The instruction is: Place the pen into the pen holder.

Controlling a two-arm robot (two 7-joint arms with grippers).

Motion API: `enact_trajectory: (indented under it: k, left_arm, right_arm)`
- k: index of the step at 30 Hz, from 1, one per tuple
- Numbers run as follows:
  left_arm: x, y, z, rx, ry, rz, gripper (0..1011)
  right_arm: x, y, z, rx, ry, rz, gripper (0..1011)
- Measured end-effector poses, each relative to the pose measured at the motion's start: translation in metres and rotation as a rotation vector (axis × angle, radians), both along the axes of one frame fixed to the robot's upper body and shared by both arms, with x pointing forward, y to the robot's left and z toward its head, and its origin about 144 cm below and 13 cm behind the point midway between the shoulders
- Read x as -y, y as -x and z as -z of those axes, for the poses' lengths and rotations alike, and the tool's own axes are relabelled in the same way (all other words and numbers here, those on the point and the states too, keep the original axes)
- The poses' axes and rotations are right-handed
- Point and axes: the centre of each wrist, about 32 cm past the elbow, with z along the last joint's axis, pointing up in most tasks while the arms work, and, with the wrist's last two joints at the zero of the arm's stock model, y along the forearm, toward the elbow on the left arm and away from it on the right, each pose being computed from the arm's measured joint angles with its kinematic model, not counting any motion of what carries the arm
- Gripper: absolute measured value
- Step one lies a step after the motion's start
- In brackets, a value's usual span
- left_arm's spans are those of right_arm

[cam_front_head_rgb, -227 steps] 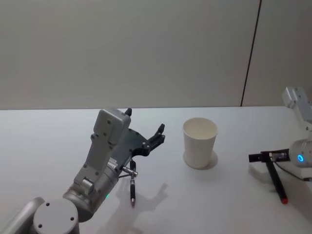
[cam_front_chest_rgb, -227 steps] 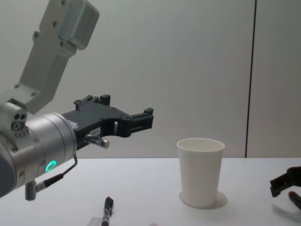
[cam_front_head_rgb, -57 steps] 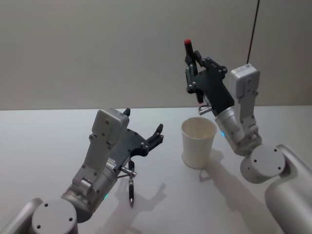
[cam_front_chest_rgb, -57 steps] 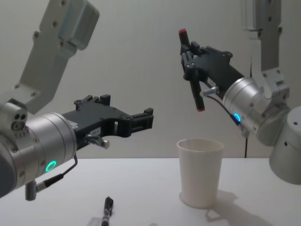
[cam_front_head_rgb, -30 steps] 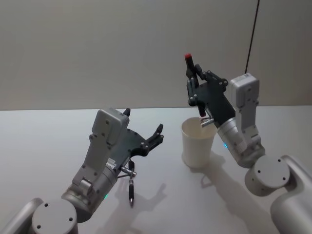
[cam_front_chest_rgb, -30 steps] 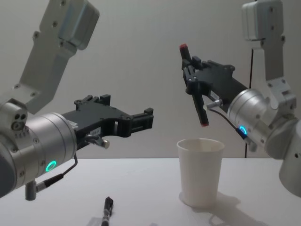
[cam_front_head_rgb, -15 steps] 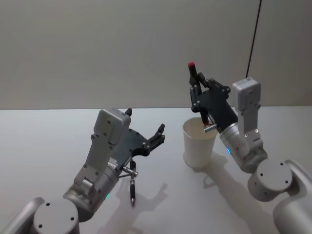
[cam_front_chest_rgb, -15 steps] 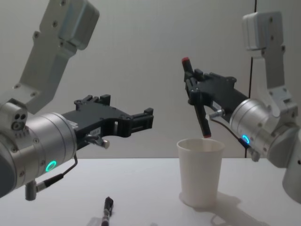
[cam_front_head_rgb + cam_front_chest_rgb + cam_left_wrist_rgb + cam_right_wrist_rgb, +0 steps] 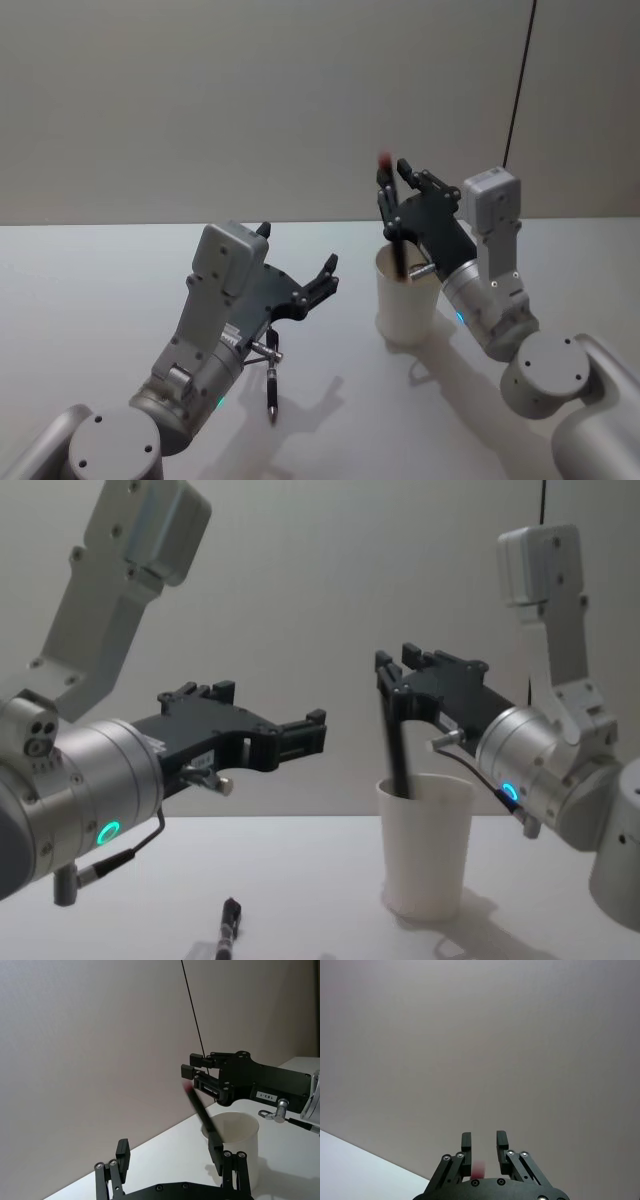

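Scanning from the head view: finds the red-capped pen [image 9: 398, 255] blurred and steep, lower end inside the pen holder [image 9: 405, 310], cap above the rim. Places the right tool [image 9: 392, 180] just over that rim, spread and gripping nothing. Places the left tool [image 9: 298, 250], also spread and empty, above a second pen [image 9: 271, 385] lying on the surface [image 9: 100, 290].

Turning to the left wrist: catches the red-capped pen leaning inside the pen holder, just below the right tool.

Turning to the right wrist: shows a clear gap between the two fingers, with a red smear low beside one.

Turning to the chest: sees the dark barrel resting against the holder's rim; cannot tell whether its top touches a finger.

Judging by looks: light, stiff, slim, probably smooth — best pinched mid-barrel. Paper holder light too — easily tipped by a nudge.

Counts two pens, one holder, two tools.
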Motion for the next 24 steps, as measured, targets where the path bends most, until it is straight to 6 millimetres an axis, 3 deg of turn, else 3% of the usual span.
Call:
enact_trajectory:
  k: [24]
  left_arm:
    - [0.0000,0.0000,0.0000,0.000,0.000,0.000,1003]
  right_arm:
    - [0.0046,0.0031,0.0072,-0.025,0.014,0.011,976]
